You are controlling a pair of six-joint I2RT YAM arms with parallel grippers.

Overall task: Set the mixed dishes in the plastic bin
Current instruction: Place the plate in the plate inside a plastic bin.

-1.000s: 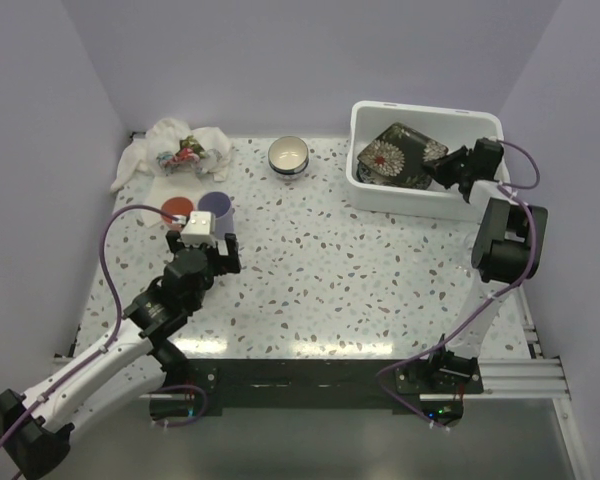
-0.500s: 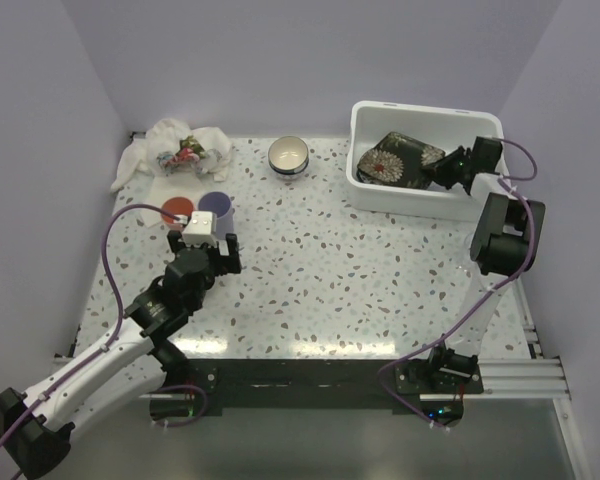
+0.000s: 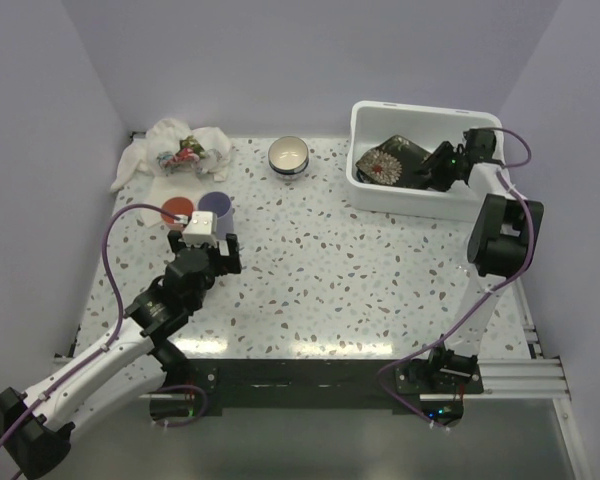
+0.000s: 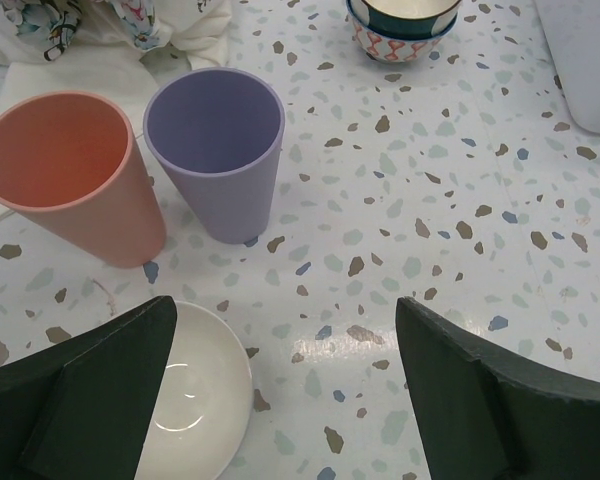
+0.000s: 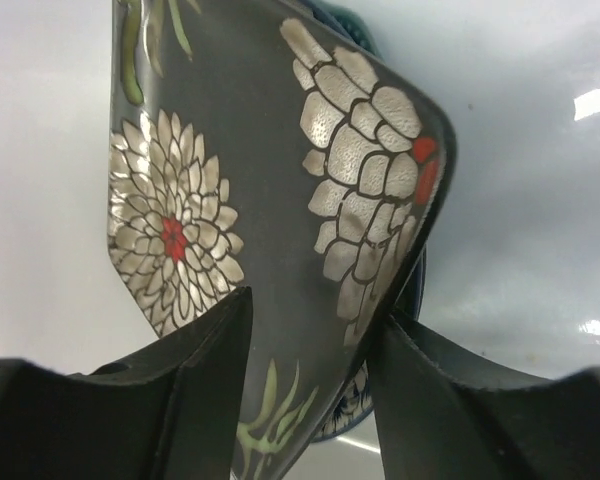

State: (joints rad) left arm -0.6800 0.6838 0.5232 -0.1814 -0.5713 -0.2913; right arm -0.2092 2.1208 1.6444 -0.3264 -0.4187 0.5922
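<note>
Your right jaws clamp the floral plate in the bin; left jaws apart by the purple cup

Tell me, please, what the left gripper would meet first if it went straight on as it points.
Probably the purple cup, upright just ahead of the open left gripper and slightly left of its midline; the orange cup stands further left. Depth is unclear.
</note>
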